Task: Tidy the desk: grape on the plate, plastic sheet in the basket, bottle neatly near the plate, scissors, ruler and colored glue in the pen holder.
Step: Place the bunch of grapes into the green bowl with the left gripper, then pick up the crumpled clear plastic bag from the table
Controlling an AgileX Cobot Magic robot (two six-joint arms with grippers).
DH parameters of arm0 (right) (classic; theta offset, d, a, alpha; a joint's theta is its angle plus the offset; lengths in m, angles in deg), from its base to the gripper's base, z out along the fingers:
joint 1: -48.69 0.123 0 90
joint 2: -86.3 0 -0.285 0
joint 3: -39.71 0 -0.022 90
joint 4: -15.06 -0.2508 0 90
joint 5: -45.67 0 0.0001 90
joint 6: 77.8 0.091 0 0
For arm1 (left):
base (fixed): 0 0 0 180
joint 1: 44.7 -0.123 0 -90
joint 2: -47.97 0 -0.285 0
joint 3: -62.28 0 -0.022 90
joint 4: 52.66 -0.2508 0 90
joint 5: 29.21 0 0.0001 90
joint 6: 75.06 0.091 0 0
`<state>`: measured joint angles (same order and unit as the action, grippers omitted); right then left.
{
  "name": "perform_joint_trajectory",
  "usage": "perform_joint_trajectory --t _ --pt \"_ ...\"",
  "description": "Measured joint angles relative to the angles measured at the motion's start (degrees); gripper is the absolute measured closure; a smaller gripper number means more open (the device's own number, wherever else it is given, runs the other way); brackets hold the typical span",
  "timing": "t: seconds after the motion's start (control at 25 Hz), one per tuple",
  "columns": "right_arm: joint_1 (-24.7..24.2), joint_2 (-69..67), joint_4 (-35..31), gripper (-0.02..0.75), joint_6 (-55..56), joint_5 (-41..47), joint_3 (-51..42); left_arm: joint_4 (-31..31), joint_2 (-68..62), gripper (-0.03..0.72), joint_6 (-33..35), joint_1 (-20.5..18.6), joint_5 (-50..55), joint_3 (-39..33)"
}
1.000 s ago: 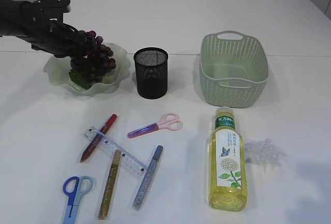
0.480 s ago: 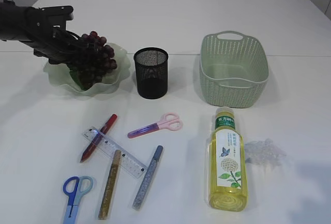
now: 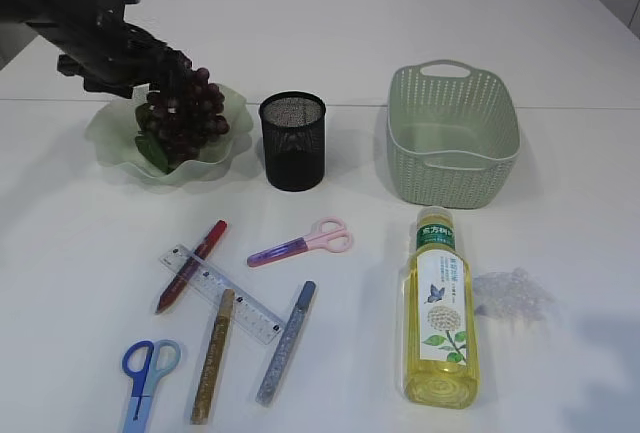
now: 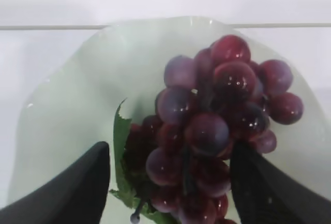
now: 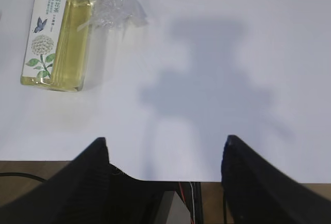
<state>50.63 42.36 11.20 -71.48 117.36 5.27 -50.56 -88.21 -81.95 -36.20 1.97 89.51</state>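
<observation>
The left gripper [image 4: 170,182] hangs over the grape [image 3: 182,113], fingers spread wide on either side, gripping nothing. The bunch lies on the green plate [image 3: 115,138]. The right gripper [image 5: 164,177] is also parted and bare, near the bottle [image 5: 54,38] and plastic sheet [image 5: 111,9].

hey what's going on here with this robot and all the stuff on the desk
The left gripper is open above the grape bunch, which lies on the green plate. The right gripper is open and empty near the table edge. The bottle lies on its side beside the plastic sheet. Scissors, ruler and glue sticks lie on the table; the pen holder and basket look empty.
</observation>
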Motion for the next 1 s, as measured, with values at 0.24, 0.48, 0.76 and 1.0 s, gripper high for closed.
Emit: perform_joint_trajectory --t 0.24,0.48,0.76,1.0 --pt "0.0 0.0 1.2 0.211 0.0 0.0 0.0 -0.3 0.4 0.157 0.0 0.0 10.1 5.4" --pt "0.0 -0.3 3.0 0.211 -0.2 0.0 0.0 -1.3 2.8 0.157 0.0 0.0 22.5 10.2" --pt "0.0 -3.9 3.9 0.211 -0.2 0.0 0.0 -2.1 6.1 0.157 1.4 0.0 38.3 15.5" --pt "0.0 -10.9 -0.9 0.211 -0.2 0.0 1.3 0.3 11.0 0.157 2.4 -0.1 40.0 16.0"
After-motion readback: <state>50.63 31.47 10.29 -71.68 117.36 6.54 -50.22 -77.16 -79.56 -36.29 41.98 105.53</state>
